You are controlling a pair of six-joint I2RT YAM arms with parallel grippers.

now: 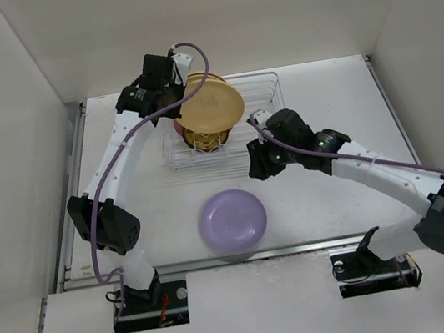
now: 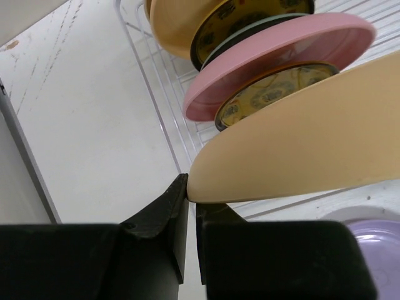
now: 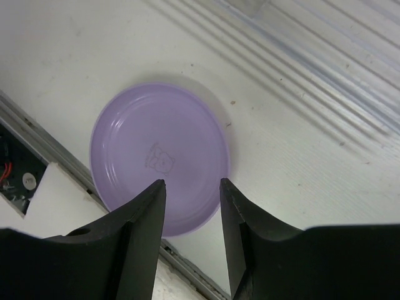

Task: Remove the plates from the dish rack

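Left gripper (image 2: pixel 190 200) clamps round pale-yellow plastic plate (image 2: pixel 300 144) above far-edge silver wire rack (image 1: pixel 265 92); right gripper (image 3: pixel 192 200) gapes behind and right of near-edge round lavender plate (image 3: pixel 156 150).

We see a left arm (image 1: pixel 112 163) and a right arm (image 1: pixel 384 175), each built of white link shells and black joint housings. A purple cable (image 1: pixel 147 119) trails along each. Green lights (image 1: pixel 278 157) dot the right wrist. The left tool (image 2: pixel 192 194) and right tool (image 3: pixel 192 187) have matte black, wedge-shaped fingers.
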